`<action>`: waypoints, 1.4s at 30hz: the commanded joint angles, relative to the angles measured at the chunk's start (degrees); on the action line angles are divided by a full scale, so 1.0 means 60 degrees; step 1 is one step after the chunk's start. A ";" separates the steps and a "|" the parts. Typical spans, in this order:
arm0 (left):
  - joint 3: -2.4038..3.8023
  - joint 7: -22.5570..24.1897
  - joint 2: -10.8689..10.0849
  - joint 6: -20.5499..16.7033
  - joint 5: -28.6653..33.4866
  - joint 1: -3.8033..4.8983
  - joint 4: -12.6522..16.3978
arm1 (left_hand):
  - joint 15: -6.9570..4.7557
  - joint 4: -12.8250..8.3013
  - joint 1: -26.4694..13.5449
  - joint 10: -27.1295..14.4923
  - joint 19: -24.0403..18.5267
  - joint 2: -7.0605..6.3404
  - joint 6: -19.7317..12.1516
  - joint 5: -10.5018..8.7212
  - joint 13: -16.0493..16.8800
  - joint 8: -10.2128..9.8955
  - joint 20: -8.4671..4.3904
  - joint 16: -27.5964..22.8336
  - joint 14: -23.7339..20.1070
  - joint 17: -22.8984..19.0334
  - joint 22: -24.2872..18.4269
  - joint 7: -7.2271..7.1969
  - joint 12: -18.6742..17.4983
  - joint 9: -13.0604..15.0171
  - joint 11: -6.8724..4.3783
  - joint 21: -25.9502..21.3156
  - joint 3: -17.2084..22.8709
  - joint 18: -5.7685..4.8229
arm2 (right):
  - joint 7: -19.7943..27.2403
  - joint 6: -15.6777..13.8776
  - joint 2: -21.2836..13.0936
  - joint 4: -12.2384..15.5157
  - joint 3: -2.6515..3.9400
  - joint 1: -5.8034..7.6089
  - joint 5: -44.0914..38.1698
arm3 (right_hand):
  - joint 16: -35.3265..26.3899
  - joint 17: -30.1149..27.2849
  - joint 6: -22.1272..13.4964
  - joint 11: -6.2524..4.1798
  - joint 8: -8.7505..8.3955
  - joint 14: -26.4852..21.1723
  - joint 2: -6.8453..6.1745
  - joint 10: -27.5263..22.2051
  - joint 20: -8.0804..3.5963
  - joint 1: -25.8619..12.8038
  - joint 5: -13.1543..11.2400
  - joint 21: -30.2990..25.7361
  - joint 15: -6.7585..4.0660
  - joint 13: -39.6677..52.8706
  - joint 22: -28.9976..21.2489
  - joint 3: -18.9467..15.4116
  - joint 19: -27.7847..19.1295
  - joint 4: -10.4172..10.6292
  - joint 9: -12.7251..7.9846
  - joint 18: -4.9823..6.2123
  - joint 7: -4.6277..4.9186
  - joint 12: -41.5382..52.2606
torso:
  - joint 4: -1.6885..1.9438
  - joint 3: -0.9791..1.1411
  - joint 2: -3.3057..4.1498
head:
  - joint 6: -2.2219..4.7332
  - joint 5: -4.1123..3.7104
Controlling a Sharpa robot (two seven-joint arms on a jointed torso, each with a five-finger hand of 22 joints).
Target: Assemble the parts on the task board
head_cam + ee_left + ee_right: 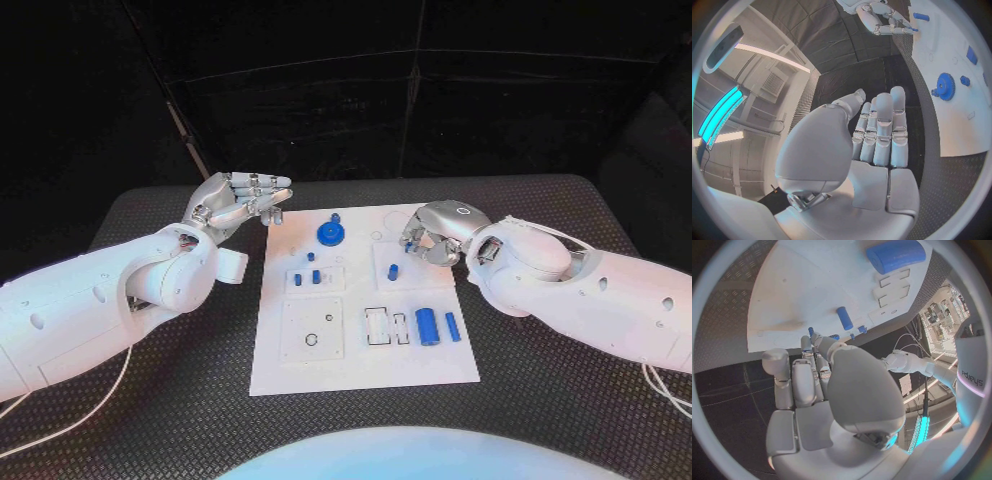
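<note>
Right hand (433, 240) hangs over the task board's (361, 365) far right corner, seen mostly from the back in head view, thumb and index fingertips showing; in its wrist view the fingers are curled in together with a small blue peg (844, 318) held between the fingertips. Left hand (238, 200) off the board's far left corner, palm inward, fingers straight & side by side, holding nothing. Blue parts counted on board: 1 gear (332, 234), 1 thick cylinder (427, 322), 1 slim bar (451, 327), approx 4 small pegs (tiny, hard to separate)
</note>
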 commanded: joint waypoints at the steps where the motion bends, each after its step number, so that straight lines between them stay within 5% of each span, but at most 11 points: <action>1: 0.0013 0.0020 0.0003 0.0149 0.0058 0.0000 0.0007 | 0.0025 0.0004 0.0041 -0.0077 -0.0013 0.0037 -0.0068 0.0031 0.0002 -0.0032 0.0082 -0.0044 -0.0074 -0.0012 -0.0019 0.0007 0.0045 -0.0010 0.0005 -0.0067 -0.0068 0.0037 | 0.0150 -0.0417 -0.0099 0.0263 0.0012 0.0013 0.0212 | 0.0046 0.0013 0.0012 0.0005 -0.0035 0.0305 -0.0005 0.0089 0.0026 -0.0130 -0.0033 0.0053 -0.0015 0.0003 0.0016 0.0060 0.0014 -0.0014 0.0015 -0.0053 0.0076 -0.0066 | 0.0006 -0.0002 0.0010 | 0.0016 0.0027; 6: 0.0013 0.0018 0.0014 0.0174 0.0058 -0.0015 -0.0003 | 0.0034 0.0004 0.0043 -0.0104 -0.0017 0.0041 -0.0088 0.0031 0.0002 -0.0035 0.0089 -0.0057 -0.0089 -0.0015 -0.0033 0.0017 0.0051 -0.0010 0.0015 -0.0087 -0.0083 0.0036 | 0.0251 -0.0537 -0.0212 0.0805 0.0021 0.0013 0.0435 | 0.0052 0.0019 0.0014 0.0005 -0.0040 0.0307 -0.0022 0.0092 0.0027 -0.0147 -0.0027 0.0058 -0.0015 0.0004 0.0022 0.0076 0.0014 -0.0032 0.0015 -0.0053 0.0076 -0.0072 | 0.0006 0.0001 0.0013 | 0.0019 0.0063; 12: 0.0013 0.0022 0.0084 0.0211 0.0058 -0.0031 -0.0026 | 0.0039 0.0005 0.0045 -0.0121 -0.0020 0.0045 -0.0101 0.0031 0.0002 -0.0035 0.0094 -0.0066 -0.0099 -0.0017 -0.0043 0.0025 0.0058 -0.0010 0.0021 -0.0101 -0.0094 0.0036 | 0.0404 -0.0584 -0.0052 0.1523 0.0025 0.0011 0.0731 | 0.0058 0.0023 0.0013 0.0007 -0.0049 0.0309 -0.0029 0.0094 0.0028 -0.0163 0.0000 0.0063 -0.0014 0.0006 0.0022 0.0114 0.0011 -0.0062 0.0014 -0.0052 0.0079 -0.0083 | 0.0012 -0.0005 0.0025 | -0.0042 0.0263; 21: 0.0012 0.0011 0.0265 0.0261 0.0058 -0.0035 -0.0078 | 0.0048 0.0016 0.0031 -0.0138 -0.0021 0.0049 -0.0113 0.0030 0.0004 -0.0033 0.0101 -0.0077 -0.0109 -0.0019 -0.0057 0.0034 0.0071 -0.0008 0.0030 -0.0120 -0.0116 0.0036 | 0.0578 -0.0328 0.0727 0.1479 0.0012 0.0003 0.0905 | 0.0046 -0.0004 0.0009 0.0013 -0.0060 0.0304 -0.0026 0.0092 0.0030 -0.0185 0.0026 0.0055 -0.0011 0.0007 -0.0005 0.0155 -0.0009 -0.0088 0.0013 -0.0046 0.0086 -0.0097 | 0.0035 -0.0034 0.0026 | -0.0241 0.0730; 23: 0.0012 0.0011 0.0280 0.0264 0.0058 -0.0035 -0.0074 | 0.0049 0.0019 0.0028 -0.0140 -0.0021 0.0050 -0.0115 0.0030 0.0004 -0.0032 0.0103 -0.0078 -0.0111 -0.0020 -0.0059 0.0036 0.0073 -0.0008 0.0031 -0.0123 -0.0120 0.0036 | 0.0601 -0.0262 0.0847 0.1427 -0.0040 -0.0020 0.0912 | 0.0046 -0.0005 0.0009 0.0013 -0.0060 0.0304 -0.0026 0.0092 0.0030 -0.0186 0.0027 0.0055 -0.0011 0.0007 -0.0006 0.0155 -0.0010 -0.0088 0.0013 -0.0045 0.0086 -0.0097 | 0.0037 -0.0039 0.0023 | -0.0294 0.0824; 31: 0.0012 0.0001 0.0327 0.0266 0.0058 -0.0029 -0.0030 | 0.0056 0.0033 0.0009 -0.0155 -0.0022 0.0048 -0.0124 0.0030 0.0007 -0.0027 0.0110 -0.0086 -0.0117 -0.0021 -0.0073 0.0041 0.0088 -0.0006 0.0037 -0.0142 -0.0148 0.0035 | 0.0690 0.0067 0.1349 0.1147 -0.0530 -0.0227 0.0824 | 0.0045 -0.0009 0.0007 0.0016 -0.0064 0.0303 -0.0025 0.0091 0.0031 -0.0198 0.0037 0.0052 -0.0009 0.0008 -0.0015 0.0167 -0.0018 -0.0096 0.0013 -0.0044 0.0090 -0.0102 | 0.0029 -0.0031 0.0027 | -0.0429 0.1139; 42: 0.0013 -0.0018 0.0404 0.0278 0.0058 -0.0025 -0.0009 | 0.0057 0.0035 0.0006 -0.0157 -0.0022 0.0048 -0.0125 0.0030 0.0008 -0.0027 0.0112 -0.0087 -0.0118 -0.0021 -0.0075 0.0041 0.0091 -0.0005 0.0038 -0.0145 -0.0153 0.0035 | 0.0641 0.0358 0.1763 0.0775 -0.0649 -0.0480 0.0510 | 0.0043 -0.0014 -0.0001 0.0020 -0.0072 0.0301 -0.0035 0.0085 0.0033 -0.0215 0.0041 0.0042 -0.0006 0.0009 -0.0039 0.0174 -0.0034 -0.0110 0.0011 -0.0039 0.0096 -0.0110 | 0.0019 -0.0025 0.0024 | -0.0585 0.1337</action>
